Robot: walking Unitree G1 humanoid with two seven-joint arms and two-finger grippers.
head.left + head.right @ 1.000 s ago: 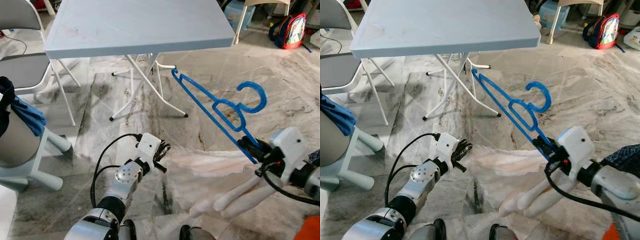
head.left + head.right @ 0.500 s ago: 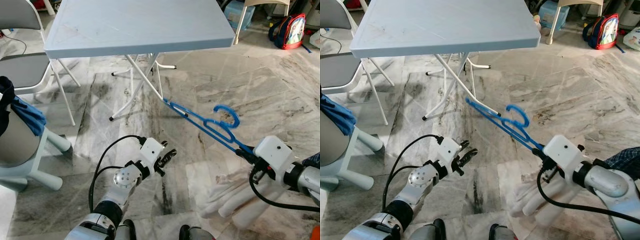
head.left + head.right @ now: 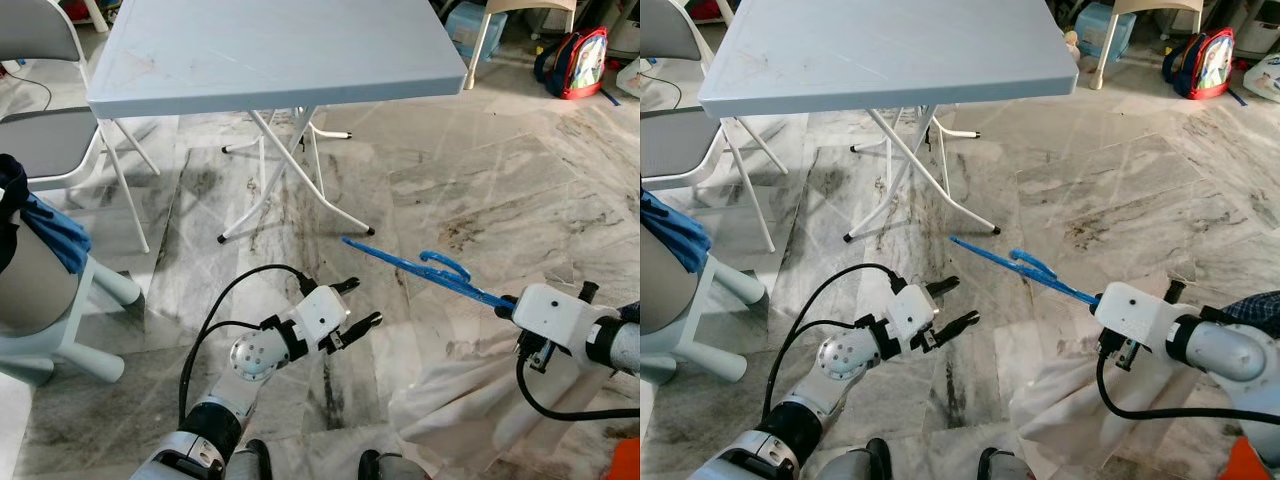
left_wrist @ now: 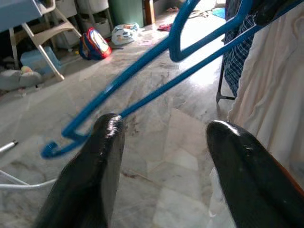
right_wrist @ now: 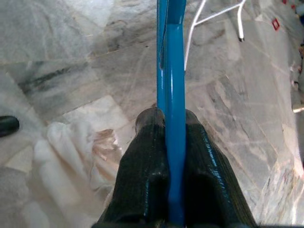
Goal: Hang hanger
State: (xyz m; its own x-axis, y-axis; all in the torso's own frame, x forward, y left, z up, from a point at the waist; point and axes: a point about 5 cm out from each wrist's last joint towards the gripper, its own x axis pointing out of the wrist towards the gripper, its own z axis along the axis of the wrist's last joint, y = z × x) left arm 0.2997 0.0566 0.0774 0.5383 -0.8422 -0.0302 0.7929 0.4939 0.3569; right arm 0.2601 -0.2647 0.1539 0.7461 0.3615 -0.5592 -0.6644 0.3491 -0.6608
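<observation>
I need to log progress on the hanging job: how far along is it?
Done: the right gripper has its jaws shut on the blue hanger, held out over the marble floor.
In hand: the left gripper, jaws open, points toward the hanger's free end without touching it. A white garment lies below the right arm.
Left: the hanger is not yet hooked on anything.

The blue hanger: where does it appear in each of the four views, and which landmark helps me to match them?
Left eye view: blue hanger right of centre, clamped by the right gripper.
Right eye view: hanger at centre, above the floor.
Left wrist view: it crosses beyond the left gripper's fingers.
Right wrist view: its bar runs between the closed fingers.
Shared landmark: the white table legs.
</observation>
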